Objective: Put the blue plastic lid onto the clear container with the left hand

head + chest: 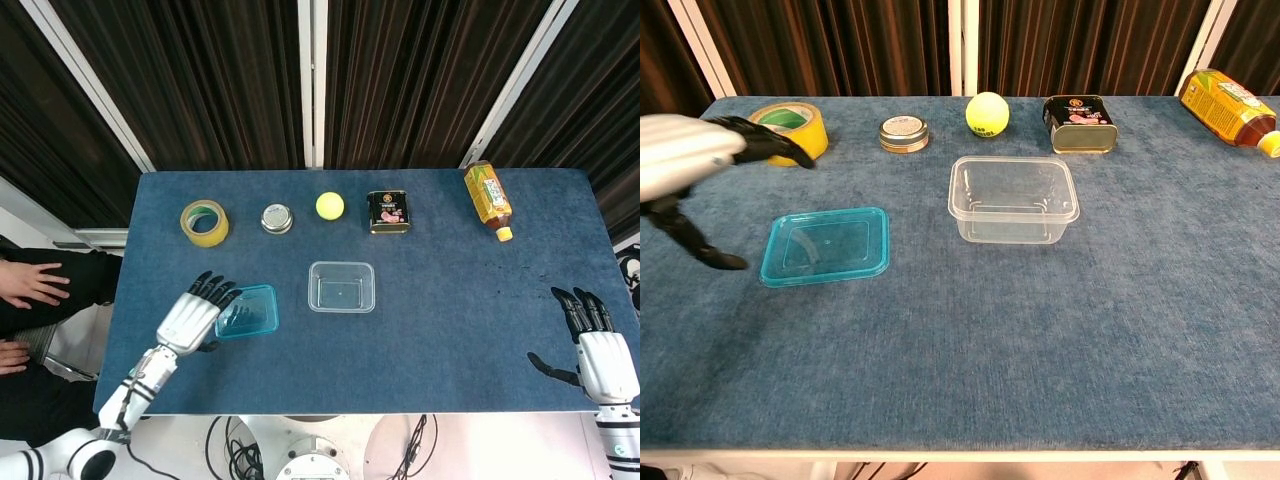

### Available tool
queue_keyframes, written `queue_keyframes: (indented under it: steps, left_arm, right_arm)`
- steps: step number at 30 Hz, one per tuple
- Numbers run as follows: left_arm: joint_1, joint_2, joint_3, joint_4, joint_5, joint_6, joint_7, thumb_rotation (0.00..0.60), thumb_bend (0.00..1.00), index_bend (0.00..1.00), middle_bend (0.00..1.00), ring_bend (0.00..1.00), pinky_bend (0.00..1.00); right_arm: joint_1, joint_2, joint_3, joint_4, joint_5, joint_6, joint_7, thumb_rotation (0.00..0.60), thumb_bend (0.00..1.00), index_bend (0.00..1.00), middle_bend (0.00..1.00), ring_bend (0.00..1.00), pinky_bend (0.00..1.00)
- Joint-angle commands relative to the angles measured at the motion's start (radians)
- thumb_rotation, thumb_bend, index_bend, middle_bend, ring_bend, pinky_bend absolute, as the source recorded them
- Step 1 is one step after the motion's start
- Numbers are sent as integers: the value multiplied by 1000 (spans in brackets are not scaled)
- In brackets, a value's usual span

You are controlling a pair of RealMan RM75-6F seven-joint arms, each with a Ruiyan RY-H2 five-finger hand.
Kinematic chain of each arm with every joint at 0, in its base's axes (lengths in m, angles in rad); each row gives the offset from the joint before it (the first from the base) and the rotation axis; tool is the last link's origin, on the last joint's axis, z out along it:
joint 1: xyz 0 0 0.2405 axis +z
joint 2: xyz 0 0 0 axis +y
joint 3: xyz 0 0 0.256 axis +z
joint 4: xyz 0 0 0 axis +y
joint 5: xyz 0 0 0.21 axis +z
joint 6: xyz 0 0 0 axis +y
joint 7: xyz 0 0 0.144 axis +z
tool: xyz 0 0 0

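Table [440, 330] is blue cloth, with the clear container [341, 287] about mid-table. Blue plastic lid [247, 311] lies flat just left of the container, not touching it. Left hand [190, 318] hovers over the lid's left edge, fingers spread, holding nothing. Right hand [603, 360], well right of the container, is spread too.

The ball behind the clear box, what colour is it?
The ball is yellow-green, like a tennis ball. It shows best in the chest view.
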Motion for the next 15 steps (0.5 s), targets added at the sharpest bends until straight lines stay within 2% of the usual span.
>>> queue_keyframes:
  steps: [1, 7, 15]
  left_arm:
    - [-54, -61, -18, 47, -67, -56, 47, 600, 13, 137, 93, 31, 49]
    - [-97, -131, -25, 112, -164, -85, 90, 600, 0, 120, 89, 25, 44]
    - [-133, -157, -22, 127, -223, -96, 88, 600, 0, 120, 88, 26, 45]
  right_arm:
    - [0, -4, 0, 6, 3, -2, 3, 600, 78, 0, 107, 0, 51]
    - [6, -9, 3, 13, 10, -18, 6, 600, 77, 0, 104, 0, 51]
    - [13, -13, 7, 10, 15, -29, 1, 600, 77, 0, 101, 0, 51]
